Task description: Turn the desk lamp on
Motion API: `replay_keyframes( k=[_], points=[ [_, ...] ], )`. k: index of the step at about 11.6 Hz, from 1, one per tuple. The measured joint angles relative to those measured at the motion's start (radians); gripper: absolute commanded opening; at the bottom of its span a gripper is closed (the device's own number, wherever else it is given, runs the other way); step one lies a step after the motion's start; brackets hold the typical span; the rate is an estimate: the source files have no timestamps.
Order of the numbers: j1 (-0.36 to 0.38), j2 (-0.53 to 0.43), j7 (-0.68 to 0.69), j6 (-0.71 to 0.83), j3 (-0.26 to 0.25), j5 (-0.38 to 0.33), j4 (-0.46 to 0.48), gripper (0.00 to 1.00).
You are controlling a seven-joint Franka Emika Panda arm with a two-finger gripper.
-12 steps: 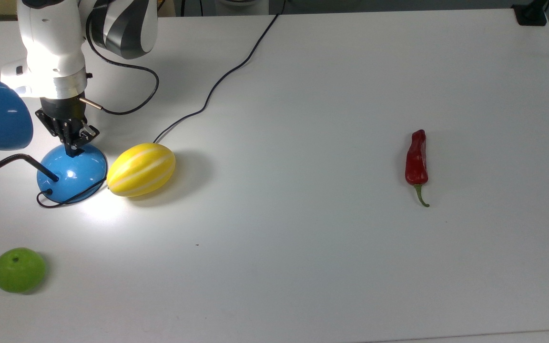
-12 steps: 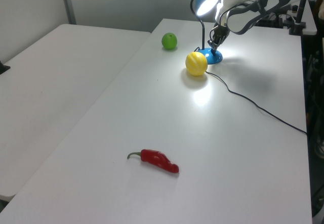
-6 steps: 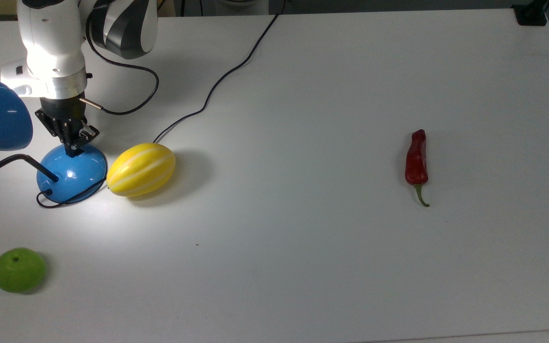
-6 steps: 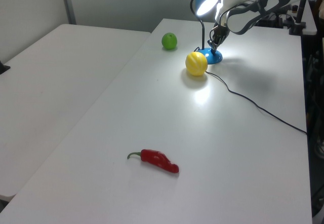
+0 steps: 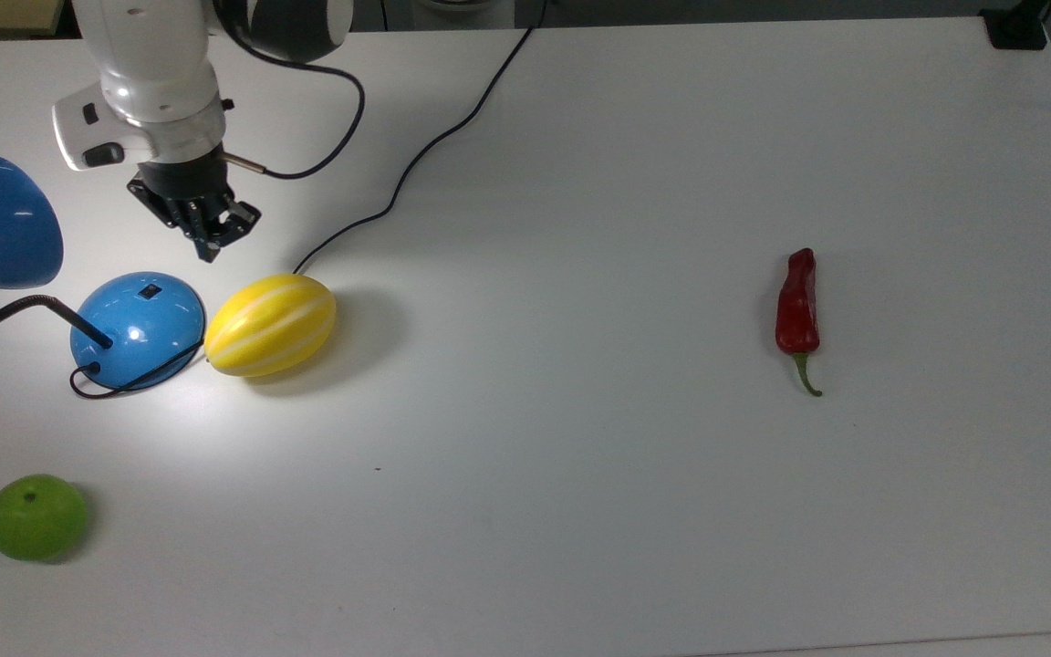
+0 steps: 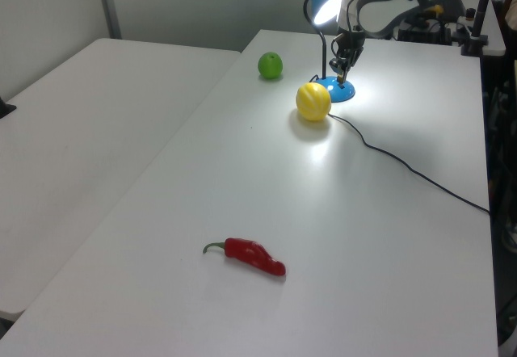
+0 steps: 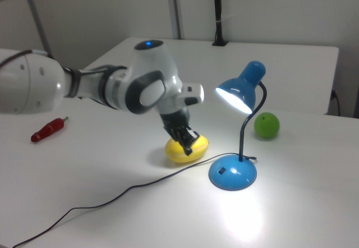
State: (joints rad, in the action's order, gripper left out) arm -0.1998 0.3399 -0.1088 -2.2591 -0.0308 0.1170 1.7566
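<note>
One lit desk lamp (image 7: 233,172), seemingly unlabelled

White tabletop (image 5: 580,511). At top view's left edge: lit desk lamp (image 5: 135,330), yellow striped melon (image 5: 271,325) touching its base. Green apple (image 5: 36,516) lower left. Red chili pepper (image 5: 797,308) well apart, right. Black cord (image 5: 416,160) trailing toward upper edge.

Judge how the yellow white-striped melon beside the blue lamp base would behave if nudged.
The yellow white-striped melon is a smooth egg shape, so it would probably roll. It lies close beside the glossy blue dome lamp base, which might block rolling that way. Its sheen suggests a slippery grip.
</note>
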Motion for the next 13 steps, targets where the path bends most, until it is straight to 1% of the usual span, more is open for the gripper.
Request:
replay_keyframes(
  k=[3,7,10,11,12,13],
  points=[
    [0.095,-0.096,-0.003,0.198,0.005,0.000,-0.004,0.00],
    [0.256,-0.243,-0.003,0.446,0.007,0.000,-0.039,0.00],
    [0.313,-0.323,0.025,0.519,0.007,-0.004,-0.045,0.00],
    [0.320,-0.341,0.052,0.534,0.006,-0.010,-0.044,0.08],
    [0.320,-0.352,0.076,0.539,0.002,-0.012,-0.044,0.42],
    [0.318,-0.354,0.087,0.539,-0.005,-0.012,-0.043,0.88]
  ],
)
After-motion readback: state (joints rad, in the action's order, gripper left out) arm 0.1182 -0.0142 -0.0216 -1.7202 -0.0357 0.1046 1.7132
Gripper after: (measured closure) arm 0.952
